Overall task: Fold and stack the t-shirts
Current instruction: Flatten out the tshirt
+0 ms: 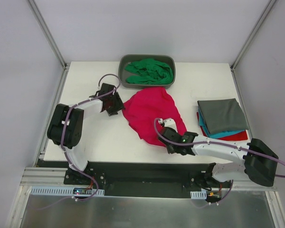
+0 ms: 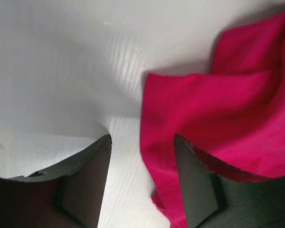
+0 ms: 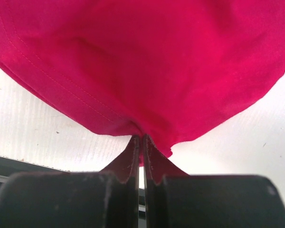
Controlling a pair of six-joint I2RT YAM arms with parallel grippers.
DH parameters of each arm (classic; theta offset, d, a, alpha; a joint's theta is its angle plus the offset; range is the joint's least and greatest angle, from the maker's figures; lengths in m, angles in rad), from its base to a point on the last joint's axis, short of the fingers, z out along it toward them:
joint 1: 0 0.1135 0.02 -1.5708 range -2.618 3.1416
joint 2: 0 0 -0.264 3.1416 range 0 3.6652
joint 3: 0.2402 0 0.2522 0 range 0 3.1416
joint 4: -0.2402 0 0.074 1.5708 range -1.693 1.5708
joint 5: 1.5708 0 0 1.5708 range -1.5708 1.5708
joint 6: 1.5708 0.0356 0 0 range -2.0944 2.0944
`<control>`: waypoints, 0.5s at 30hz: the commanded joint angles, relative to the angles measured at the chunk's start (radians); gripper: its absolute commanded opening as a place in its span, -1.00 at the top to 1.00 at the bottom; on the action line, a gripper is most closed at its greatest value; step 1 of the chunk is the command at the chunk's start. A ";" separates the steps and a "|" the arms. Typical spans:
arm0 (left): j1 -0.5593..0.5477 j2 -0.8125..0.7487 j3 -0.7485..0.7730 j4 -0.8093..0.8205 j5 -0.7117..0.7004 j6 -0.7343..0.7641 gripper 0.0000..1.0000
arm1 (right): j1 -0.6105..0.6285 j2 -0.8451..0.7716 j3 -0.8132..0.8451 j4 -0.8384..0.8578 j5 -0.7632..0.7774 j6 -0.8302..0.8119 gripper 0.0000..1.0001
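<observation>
Right gripper up front: jaws pinched tight on the near hem of the crimson-pink shirt, which we see rumpled at centre. Left gripper, fingers spread wide, sits at that shirt's left edge w/ nothing held. Green shirt is bunched in the grey tub at the back. Over on the right, dark grey shirt tops teal shirt & red shirt, folded in a stack.

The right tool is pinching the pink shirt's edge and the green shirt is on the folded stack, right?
Not quite: the green shirt lies in the grey tub, as the top external view shows. The right tool does pinch the edge of the pink shirt.
</observation>
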 commanded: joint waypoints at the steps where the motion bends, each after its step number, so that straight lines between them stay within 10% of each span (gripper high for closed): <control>1: 0.004 0.067 0.072 0.015 0.006 0.029 -0.05 | -0.004 -0.014 0.003 -0.051 0.049 0.012 0.99; 9: -0.007 0.141 0.135 0.015 0.055 0.026 0.32 | -0.009 -0.055 0.003 -0.081 0.075 0.010 0.99; 15: -0.008 0.166 0.190 0.019 0.059 0.044 1.00 | -0.015 -0.095 0.000 -0.102 0.084 0.006 0.99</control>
